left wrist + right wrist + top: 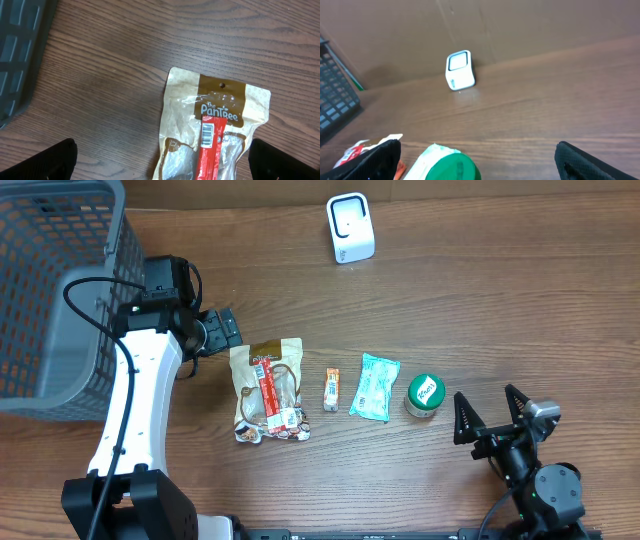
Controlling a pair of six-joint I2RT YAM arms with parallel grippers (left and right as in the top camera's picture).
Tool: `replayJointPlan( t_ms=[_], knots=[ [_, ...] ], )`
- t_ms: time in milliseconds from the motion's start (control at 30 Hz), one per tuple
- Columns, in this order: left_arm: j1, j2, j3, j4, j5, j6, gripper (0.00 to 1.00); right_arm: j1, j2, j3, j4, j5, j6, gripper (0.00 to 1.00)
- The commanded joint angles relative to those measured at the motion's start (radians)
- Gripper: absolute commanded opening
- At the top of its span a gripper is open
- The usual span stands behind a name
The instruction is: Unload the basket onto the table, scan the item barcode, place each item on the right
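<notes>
The left gripper point(224, 332) hangs with its jaws spread wide and nothing between them, high above the table, by the upper left corner of the snack bag point(268, 390). In the left wrist view the bag's brown header lies right of centre, above the level of the two dark fingertips. The bag lies flat on the table point(500, 300), label side up, and it looks like the item to be scanned first. A red strip runs down its middle with a barcode point(209, 132) printed near the upper end.

The bag looks like thin, glossy film over lumpy contents, so it is probably light, soft and somewhat slippery, and likely to sag or fold when lifted by one edge. The flat sealed header around the hang hole seems the best place to pinch. It is stiffer than the body, lies clear of the contents, and a grip there would leave the barcode uncovered. A pinch across the middle would risk hiding the code or crushing what is inside.

Right of the bag lie a small bar point(332, 389), a pale green packet point(374, 387) and a green-lidded tin point(424, 394) in a row, apart from one another. The right gripper point(486, 398) sits just beside the tin, also fully spread and empty.

The white scanner point(350, 228) stands at the far edge, well apart from the bag, its window facing the items. A grey basket point(50, 290) sits at the left.
</notes>
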Motion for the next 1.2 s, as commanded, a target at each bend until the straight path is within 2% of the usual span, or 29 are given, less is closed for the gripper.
replayJointPlan(
  t_ms=[0,300,533,700,833,1100,1167],
  knots=[
    [-0.002,-0.003,0.014,0.005,-0.008,0.008,1.0,-0.003,0.004,0.217,-0.104,0.07,0.036,1.0],
    [-0.002,-0.003,0.014,0.005,-0.008,0.008,1.0,-0.003,0.238,0.803,-0.536,0.147,0.07,1.0],
    [-0.002,-0.003,0.014,0.005,-0.008,0.008,1.0,-0.003,0.55,1.279,-0.94,0.104,0.15,1.0],
    [-0.002,-0.003,0.014,0.005,-0.008,0.008,1.0,-0.003,0.801,1.645,-1.281,0.085,0.144,1.0],
    [-0.002,-0.003,0.014,0.005,-0.008,0.008,1.0,-0.003,0.921,1.744,-1.368,0.073,0.141,1.0],
    [-0.002,-0.003,0.014,0.005,-0.008,0.008,1.0,-0.003,1.08,1.747,-1.388,0.062,0.138,1.0],
    [-0.002,-0.003,0.014,0.005,-0.008,0.008,1.0,-0.003,1.111,1.747,-1.389,0.06,0.142,0.94]
  ],
)
